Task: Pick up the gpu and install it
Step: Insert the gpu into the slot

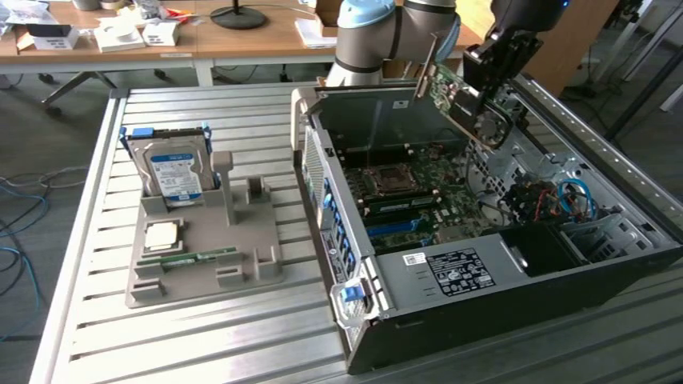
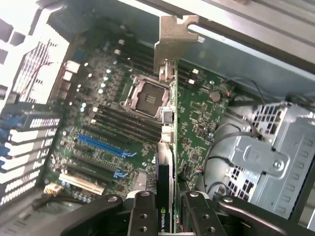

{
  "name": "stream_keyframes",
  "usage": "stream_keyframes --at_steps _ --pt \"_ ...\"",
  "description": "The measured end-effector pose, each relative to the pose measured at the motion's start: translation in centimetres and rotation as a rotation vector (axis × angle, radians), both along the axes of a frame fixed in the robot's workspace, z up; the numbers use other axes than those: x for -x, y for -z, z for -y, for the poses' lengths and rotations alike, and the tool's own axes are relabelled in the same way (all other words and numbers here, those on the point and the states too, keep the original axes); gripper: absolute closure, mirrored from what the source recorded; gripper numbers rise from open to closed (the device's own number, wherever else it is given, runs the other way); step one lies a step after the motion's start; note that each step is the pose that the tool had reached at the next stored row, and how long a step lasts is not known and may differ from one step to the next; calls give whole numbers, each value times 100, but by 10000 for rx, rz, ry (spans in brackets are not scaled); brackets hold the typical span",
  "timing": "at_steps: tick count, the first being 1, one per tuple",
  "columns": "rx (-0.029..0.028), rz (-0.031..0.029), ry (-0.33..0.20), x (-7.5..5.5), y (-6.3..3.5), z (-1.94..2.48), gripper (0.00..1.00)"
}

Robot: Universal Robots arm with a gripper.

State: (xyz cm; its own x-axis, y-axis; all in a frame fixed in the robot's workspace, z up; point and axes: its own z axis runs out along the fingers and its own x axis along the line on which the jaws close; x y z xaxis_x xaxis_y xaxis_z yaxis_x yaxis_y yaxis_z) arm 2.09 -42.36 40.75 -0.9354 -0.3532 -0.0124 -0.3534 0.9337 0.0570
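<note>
Above the open computer case [image 1: 501,316], the jaws clamp the gpu [image 1: 457,100] edge-on — long axis tilted, metal bracket [image 2: 173,42] farthest from them — motherboard [image 2: 199,123] lying clear beneath.

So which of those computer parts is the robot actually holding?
The graphics card, gripped edge-on above the open case; the hard drive, chip and memory stick sit on the grey stand.

A lab: slatted metal bench [image 1: 192,336], robot arm [image 1: 369,36] (desks [image 1: 267,42] behind).
</note>
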Motion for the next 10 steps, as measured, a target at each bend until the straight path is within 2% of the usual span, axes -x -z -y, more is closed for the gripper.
stream_keyframes --at_steps 10 --pt "0 1 -1743 0 7 0 74"
